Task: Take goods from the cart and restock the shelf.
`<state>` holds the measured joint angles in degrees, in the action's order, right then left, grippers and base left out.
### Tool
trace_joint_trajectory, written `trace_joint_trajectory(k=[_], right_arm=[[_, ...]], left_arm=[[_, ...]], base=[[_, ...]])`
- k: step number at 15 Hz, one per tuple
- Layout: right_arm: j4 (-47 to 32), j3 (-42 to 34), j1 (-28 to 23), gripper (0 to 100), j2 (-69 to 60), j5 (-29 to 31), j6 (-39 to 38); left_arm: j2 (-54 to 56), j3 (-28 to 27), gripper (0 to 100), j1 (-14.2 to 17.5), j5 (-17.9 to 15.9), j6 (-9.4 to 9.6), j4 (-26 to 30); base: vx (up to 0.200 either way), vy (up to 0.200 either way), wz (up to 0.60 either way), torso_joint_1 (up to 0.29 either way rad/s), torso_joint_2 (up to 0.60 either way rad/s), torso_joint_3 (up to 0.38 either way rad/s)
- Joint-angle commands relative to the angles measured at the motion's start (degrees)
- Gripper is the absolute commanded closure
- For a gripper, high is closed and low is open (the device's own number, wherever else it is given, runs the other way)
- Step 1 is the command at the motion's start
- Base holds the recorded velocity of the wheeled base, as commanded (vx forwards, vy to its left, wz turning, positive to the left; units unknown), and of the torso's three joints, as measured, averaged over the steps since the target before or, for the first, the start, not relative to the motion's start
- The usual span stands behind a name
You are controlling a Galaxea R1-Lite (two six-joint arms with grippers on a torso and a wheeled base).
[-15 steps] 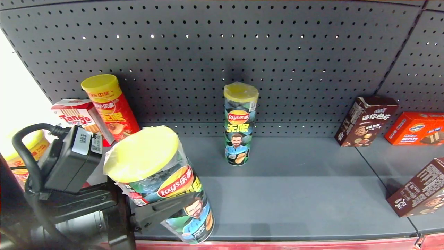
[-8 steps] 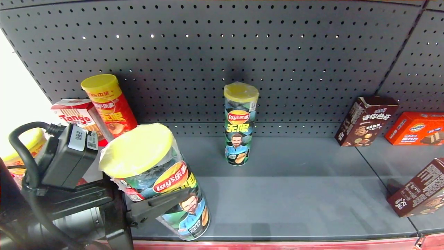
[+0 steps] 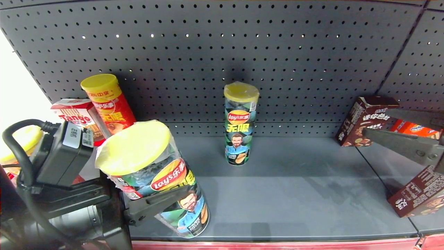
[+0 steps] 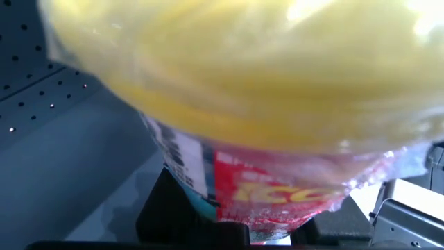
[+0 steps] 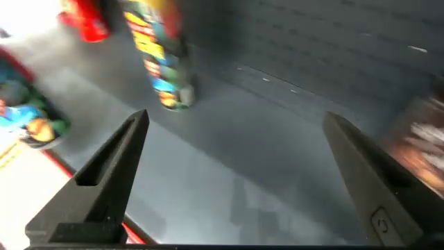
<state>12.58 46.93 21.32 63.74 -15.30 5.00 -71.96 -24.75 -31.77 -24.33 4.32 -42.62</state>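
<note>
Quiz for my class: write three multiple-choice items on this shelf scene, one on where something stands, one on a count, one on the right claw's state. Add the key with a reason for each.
1. Where does the free-standing green cylindrical chip can with the yellow lid stand?
A. In the middle, close to the dark perforated back panel
B. Lying on its side at the front edge
C. At the front right corner

2. How many green chip cans with yellow lids are in the head view?
A. One
B. Two
C. Four

3. What state is the right claw in?
A. Shut on a bottle
B. Shut on a can
C. Open, holding nothing

Key:
1 A, it stands upright, alone, near the back panel.
2 B, the standing one plus the gripped green can at the front left.
3 C, its fingers are spread with bare grey shelf between them.
</note>
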Motion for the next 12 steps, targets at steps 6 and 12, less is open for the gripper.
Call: trace_joint_trajectory(k=[6, 12], right_arm=[[4.3, 13.4, 0.7, 0, 20.7, -18.6, 4.1], [18.6, 13.7, -0.7, 0, 31.0, -30.1, 4.8]], left_arm=[[-0.2, 0.0, 100, 0.0, 0.2, -0.01, 0.0], [-0.4, 0.0, 100, 0.1, 0.6, -0.10, 0.0]], base=[[0.000, 0.000, 0.00, 0.000, 0.00, 0.000], [0.000, 0.000, 0.00, 0.000, 0.00, 0.000]])
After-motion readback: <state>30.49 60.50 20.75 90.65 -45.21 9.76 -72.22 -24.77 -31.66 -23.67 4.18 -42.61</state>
